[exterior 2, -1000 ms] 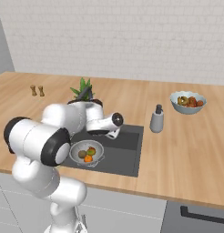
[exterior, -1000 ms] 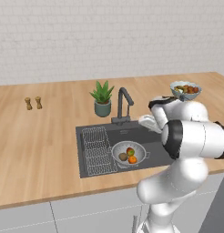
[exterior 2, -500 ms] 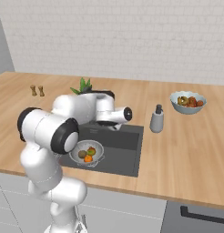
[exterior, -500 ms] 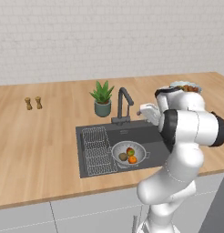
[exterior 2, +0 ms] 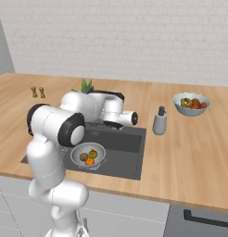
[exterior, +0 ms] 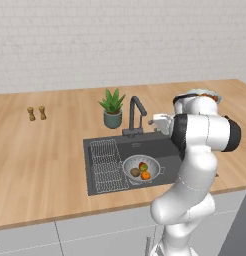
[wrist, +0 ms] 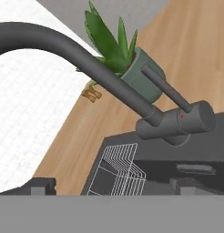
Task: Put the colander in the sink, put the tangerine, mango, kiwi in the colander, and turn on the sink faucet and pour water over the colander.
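Note:
The silvery colander [exterior: 141,169] stands in the dark sink [exterior: 157,148], holding the mango [exterior: 143,165], kiwi [exterior: 135,173] and tangerine [exterior: 145,175]; from the right side the colander [exterior 2: 88,155] shows its fruit too. The dark sink faucet [exterior: 135,115] rises behind the basin, and no water runs from it. My gripper [exterior: 155,121] hovers just right of the faucet at handle height, open and empty. In the hand view the faucet [wrist: 177,122] with its lever [wrist: 167,87] is close ahead, beyond my wide-apart gripper [wrist: 114,187].
A potted plant [exterior: 113,109] stands behind the faucet. The wire rack [exterior: 107,165] fills the sink's left part. A soap bottle [exterior 2: 159,121] and a fruit bowl [exterior 2: 192,103] stand right of the sink. Two small shakers [exterior: 36,113] are far left.
My arm has risen slightly, keeping the open hand beside the faucet. The colander and its fruit have not moved.

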You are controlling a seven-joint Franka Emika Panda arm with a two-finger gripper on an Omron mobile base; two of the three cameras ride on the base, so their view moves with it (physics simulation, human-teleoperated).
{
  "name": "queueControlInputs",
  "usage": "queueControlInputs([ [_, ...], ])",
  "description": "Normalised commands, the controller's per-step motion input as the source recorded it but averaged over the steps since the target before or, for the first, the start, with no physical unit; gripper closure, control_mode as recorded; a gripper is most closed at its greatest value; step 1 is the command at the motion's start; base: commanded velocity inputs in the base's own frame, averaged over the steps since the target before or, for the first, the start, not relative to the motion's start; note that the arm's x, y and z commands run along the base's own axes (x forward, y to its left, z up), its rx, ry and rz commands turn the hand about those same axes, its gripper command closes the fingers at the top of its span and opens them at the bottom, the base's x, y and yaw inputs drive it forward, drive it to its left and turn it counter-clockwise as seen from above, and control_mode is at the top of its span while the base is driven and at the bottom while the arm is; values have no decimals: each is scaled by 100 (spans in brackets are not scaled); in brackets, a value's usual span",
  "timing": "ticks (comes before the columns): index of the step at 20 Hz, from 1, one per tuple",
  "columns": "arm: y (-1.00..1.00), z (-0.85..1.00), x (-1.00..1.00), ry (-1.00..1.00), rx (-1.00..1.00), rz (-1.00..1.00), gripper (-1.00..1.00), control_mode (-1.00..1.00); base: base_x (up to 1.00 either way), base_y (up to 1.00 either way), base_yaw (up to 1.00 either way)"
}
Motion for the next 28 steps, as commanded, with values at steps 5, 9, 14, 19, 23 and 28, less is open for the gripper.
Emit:
queueControlInputs([
  [5,9,0,43,-15,0,2,-100,-100,0,0,0],
  [9,0,-2,43,-5,0,0,-100,-100,0,0,0],
  [14,0,-8,47,0,0,0,-100,-100,0,0,0],
  [19,0,-10,53,0,0,0,-100,-100,0,0,0],
  [23,2,-17,21,0,0,0,-100,-100,0,0,0],
  [28,12,-24,0,0,0,0,-100,-100,0,0,0],
])
